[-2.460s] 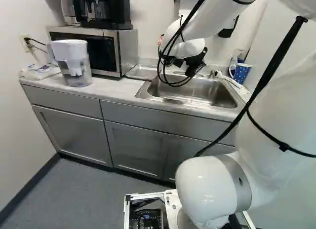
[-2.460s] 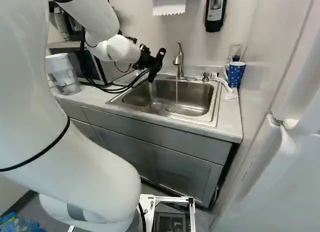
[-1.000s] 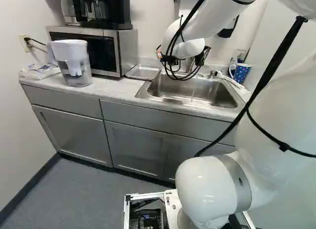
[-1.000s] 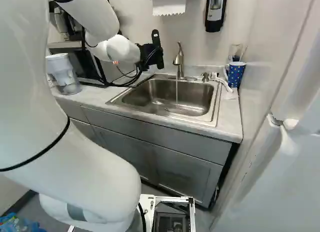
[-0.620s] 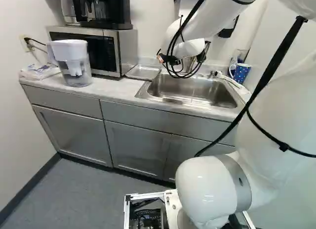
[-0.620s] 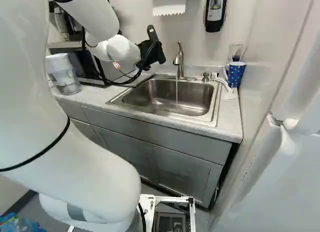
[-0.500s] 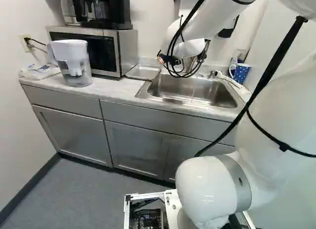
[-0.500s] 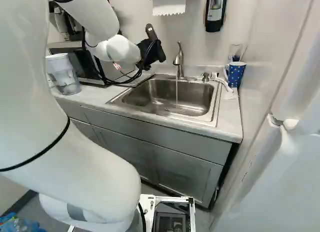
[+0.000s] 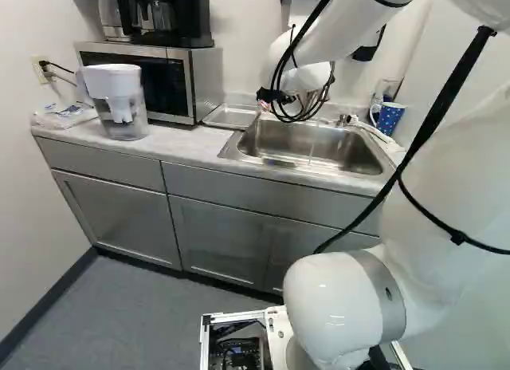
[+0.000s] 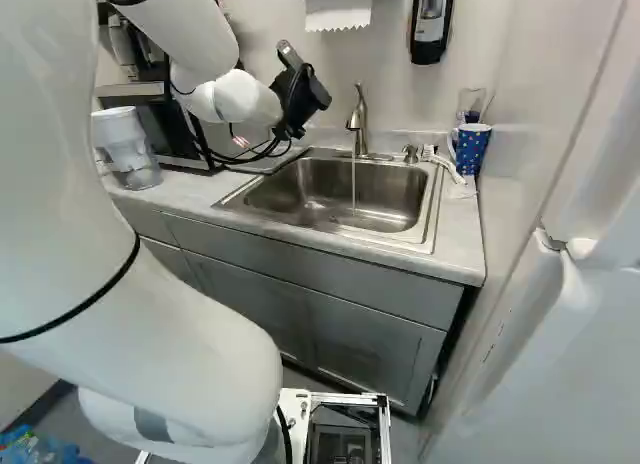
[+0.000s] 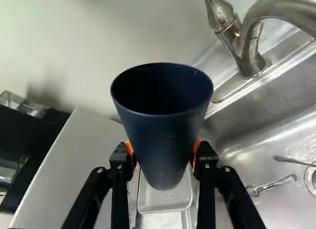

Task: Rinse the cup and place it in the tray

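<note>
"Wrist view: where is the cup (image 11: 165, 125)?"

"Between your gripper's (image 10: 300, 99) two fingers, grasped from both sides, with an orange pad (image 11: 196, 152) on each flank. You see the dark blue inside through its wide mouth; its narrower end overlaps the metal tray (image 9: 231, 116) beyond. Height above the tray: you cannot tell."

"And your sink?"

"Right base view: a thin stream of water (image 10: 353, 184) falls from the faucet (image 10: 358, 119) into the sink (image 10: 432, 222). Your gripper is off to the microwave side of that stream, apart from it. Wrist view adds a spoon (image 11: 271, 185) in the basin."

"Anything else on your counter?"

"Record a dotted blue mug (image 10: 473, 149) at the sink's far right corner. Left base view: the water pitcher (image 9: 118, 91) stands in front of the microwave (image 9: 191, 83)."
</note>
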`<state>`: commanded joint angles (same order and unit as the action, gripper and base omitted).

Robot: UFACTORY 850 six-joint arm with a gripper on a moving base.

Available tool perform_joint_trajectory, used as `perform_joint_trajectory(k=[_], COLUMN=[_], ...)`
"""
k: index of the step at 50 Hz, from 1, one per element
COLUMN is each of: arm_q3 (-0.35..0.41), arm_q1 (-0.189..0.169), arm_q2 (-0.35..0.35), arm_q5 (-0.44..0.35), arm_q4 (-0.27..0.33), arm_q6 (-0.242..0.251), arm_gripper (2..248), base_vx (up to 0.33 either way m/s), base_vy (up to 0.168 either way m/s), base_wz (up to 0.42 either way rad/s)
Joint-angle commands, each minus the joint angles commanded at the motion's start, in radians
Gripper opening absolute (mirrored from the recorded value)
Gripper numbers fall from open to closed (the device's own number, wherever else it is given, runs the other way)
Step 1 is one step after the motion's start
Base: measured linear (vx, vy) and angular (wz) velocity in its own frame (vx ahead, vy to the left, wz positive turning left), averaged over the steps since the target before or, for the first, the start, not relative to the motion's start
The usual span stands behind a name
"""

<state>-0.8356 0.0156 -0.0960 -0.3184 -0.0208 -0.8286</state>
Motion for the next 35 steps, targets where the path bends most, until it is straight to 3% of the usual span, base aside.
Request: perform_joint_trajectory(k=[35], arm_q3=[0.000], arm_q1=[0.000], arm_q2=[0.000], arm_q5=[0.000], arm_q4=[0.000], arm_q6=[0.365], arm_gripper=[124], base_vx=[0.000], base_vy=[0.000], base_wz=[0.000])
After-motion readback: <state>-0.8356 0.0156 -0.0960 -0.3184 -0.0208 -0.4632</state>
